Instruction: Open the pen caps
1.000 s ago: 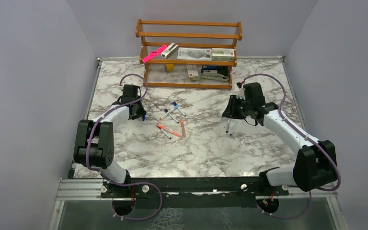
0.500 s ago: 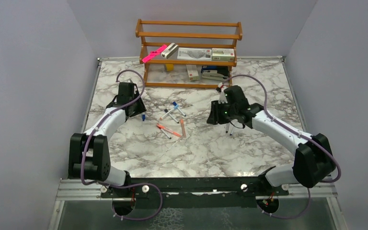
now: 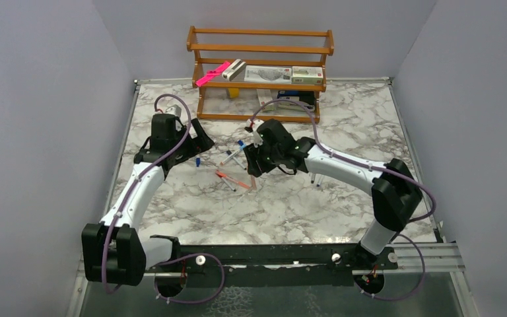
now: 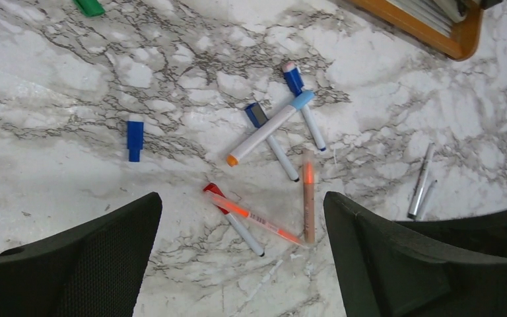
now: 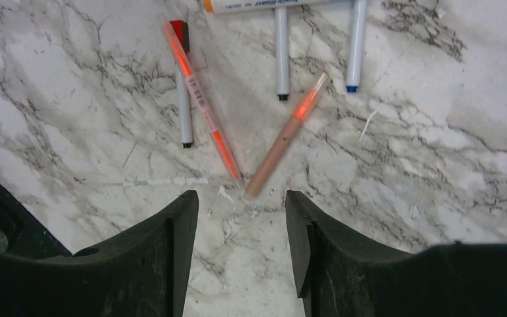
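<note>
Top external: the right gripper (image 3: pixel 253 166) has swung left over the scattered thin white-barrelled pens (image 3: pixel 236 166). Left wrist: the left gripper (image 4: pixel 241 198) gapes empty; a short blue plastic cap (image 4: pixel 135 137) lies loose. Right wrist: jaws parted, empty, above a clear orange pen (image 5: pixel 201 99); we judge grasping next.

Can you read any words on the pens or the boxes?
No text can be read for sure.
White marker: blue print, blurred and cut off by the picture edge.
Orange pen: tiny dark print, too small to read.
Boxes on the wooden shelf: labels too small to read.
</note>
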Controlling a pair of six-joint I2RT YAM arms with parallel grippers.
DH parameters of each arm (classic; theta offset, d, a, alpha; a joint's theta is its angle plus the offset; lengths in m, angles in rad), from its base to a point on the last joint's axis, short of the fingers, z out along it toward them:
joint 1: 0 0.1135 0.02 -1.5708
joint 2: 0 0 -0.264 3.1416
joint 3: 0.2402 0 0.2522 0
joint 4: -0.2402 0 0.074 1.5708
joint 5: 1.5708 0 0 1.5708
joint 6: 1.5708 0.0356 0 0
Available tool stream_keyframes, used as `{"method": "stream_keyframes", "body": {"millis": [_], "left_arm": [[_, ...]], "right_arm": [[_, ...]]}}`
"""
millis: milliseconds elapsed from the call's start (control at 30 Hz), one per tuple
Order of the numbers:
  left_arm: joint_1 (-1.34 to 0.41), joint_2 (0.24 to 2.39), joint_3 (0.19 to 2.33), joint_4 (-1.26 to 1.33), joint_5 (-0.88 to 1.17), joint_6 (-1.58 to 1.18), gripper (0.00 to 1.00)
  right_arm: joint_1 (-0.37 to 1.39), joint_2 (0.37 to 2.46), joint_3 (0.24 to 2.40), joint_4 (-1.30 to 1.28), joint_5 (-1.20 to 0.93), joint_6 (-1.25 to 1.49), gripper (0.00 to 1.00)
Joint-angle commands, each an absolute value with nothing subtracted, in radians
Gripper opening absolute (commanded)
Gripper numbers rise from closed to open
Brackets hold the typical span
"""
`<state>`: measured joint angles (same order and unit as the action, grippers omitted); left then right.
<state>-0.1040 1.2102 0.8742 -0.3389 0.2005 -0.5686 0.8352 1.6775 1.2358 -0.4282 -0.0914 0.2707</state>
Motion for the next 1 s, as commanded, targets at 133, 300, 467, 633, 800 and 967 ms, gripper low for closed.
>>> {"method": "stream_keyframes", "body": {"millis": [133,300,467,633,800,967], "left_arm": [[-0.098,1.119,0.850,-0.401,0.328,-0.562,0.99],[-0.098,1.103,0.860,-0.412,0.347,-0.554,0.99],[-0.098,1.099,0.864,-0.412,0.366,-0.552,0.99],[-0.098,1.107,0.876,-0.415,0.382,-0.548,0.99],[-0.098,1.118,0.897,-0.442,0.391,-0.525,0.99],[-0.098,1.120,0.927,-0.487,0.392,-0.495,0.99]], "right_arm": [[0.883,1.856,1.411,-0.469,0.006,0.154,0.47],[0.896,1.960,1.495,-0.478,0.010,0.120,0.46],[0.900,2.027,1.552,-0.486,0.006,0.089,0.46],[0.909,2.062,1.564,-0.482,-0.015,0.061,0.46],[0.921,2.078,1.560,-0.466,-0.038,0.048,0.46],[0.939,2.087,1.548,-0.451,-0.044,0.053,0.46]]}}
